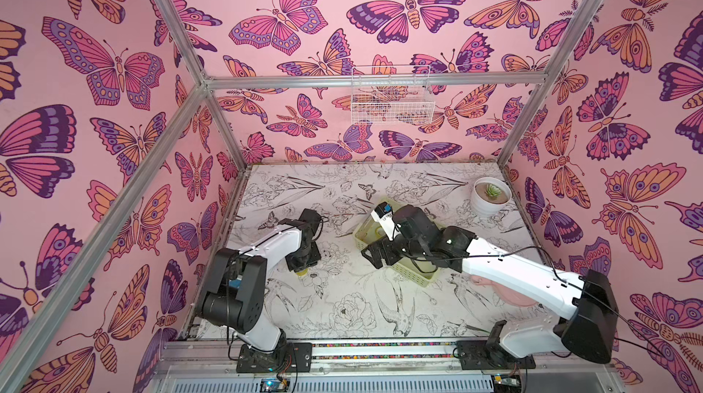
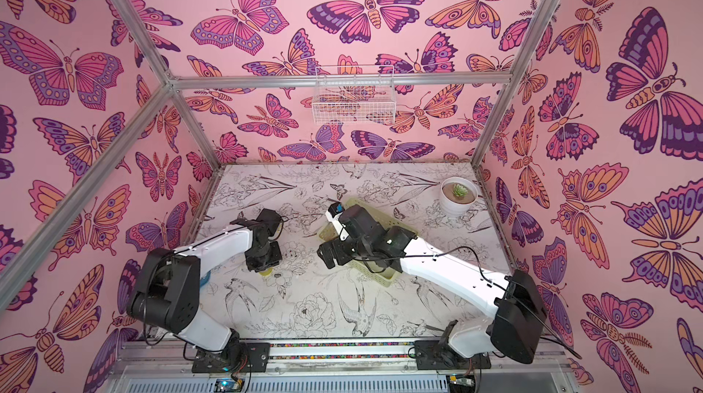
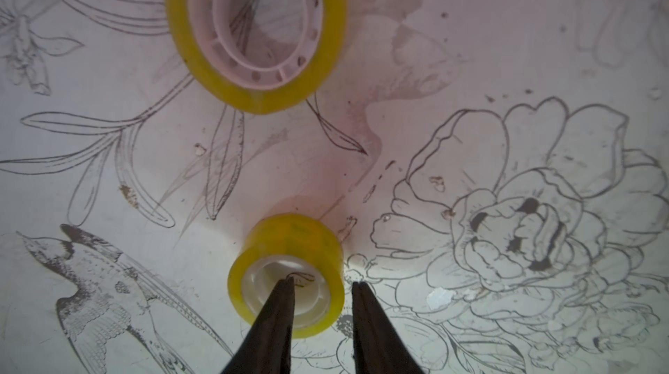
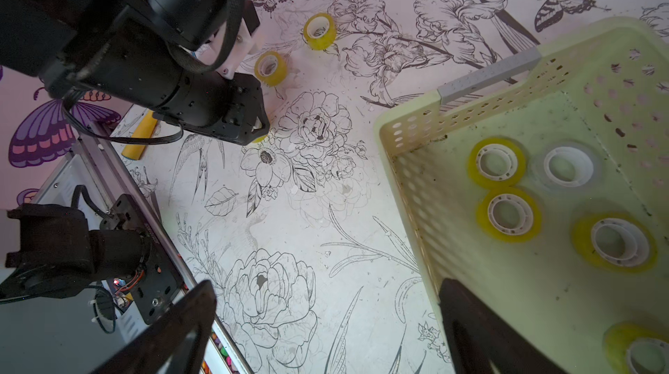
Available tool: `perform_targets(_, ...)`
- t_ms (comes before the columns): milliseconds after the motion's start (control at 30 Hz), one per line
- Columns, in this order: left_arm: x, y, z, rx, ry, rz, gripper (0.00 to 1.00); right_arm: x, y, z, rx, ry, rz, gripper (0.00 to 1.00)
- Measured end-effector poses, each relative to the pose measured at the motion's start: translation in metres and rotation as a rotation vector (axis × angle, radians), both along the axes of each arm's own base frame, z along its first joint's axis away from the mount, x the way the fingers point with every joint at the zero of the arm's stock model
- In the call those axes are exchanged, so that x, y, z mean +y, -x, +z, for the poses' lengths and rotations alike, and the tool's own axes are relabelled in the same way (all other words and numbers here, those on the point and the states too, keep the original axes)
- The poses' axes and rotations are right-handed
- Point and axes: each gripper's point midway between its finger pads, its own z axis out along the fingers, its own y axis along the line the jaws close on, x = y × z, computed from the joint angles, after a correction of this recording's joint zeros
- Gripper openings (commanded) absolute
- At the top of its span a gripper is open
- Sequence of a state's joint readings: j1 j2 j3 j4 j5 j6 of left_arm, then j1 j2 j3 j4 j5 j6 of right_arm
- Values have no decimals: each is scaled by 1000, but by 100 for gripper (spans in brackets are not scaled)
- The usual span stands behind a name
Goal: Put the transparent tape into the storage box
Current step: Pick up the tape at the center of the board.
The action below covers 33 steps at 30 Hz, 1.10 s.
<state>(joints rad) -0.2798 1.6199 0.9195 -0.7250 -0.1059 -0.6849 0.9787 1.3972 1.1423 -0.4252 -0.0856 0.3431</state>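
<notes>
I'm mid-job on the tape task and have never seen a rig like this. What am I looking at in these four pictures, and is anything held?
A left arm and a right arm, each ending in a two-finger gripper, work at a table. Both top views look down on the whole scene; each wrist view looks along that arm's fingers. The left gripper straddles one wall of a small tape roll on the table; whether it grips, I cannot tell. A second roll lies beyond. The right gripper is open and empty, over the rim of the storage box, which holds five rolls.
</notes>
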Motion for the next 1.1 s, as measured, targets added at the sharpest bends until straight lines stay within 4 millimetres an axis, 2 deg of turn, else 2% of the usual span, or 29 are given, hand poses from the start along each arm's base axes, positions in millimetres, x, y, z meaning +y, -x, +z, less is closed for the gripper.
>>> perform_targets(67, -1, 0, -5, 12, 1, -2, 15, -2, 0, -1, -2, 6, -5, 99)
perform_targets(167, -4, -4, -5, 2, 12, -6, 7, -4, -1, -4, -4, 16, -12, 99)
perform_targets(433, -8, -4, 0, -1, 33, -16, 3, -10, -3, -7, -14, 34, -32, 99)
perform_targets(567, -22, -14, 25, -55, 53, -52, 3, -17, -5, -7, -31, 49, -61, 99)
perform_targets(733, -58, -38, 75, -180, 99, -134, 4, -35, -6, -5, -59, 58, -121, 99)
perform_targets(833, -88, -50, 107, -252, 133, -198, 5, -51, -5, -3, -74, 60, -163, 99)
perform_targets(1000, -149, -64, 153, -339, 193, -325, 6, -84, -7, 4, -98, 50, -256, 99)
perform_targets(1100, -192, -71, 165, -360, 223, -409, 6, -102, -3, 6, -109, 49, -298, 99)
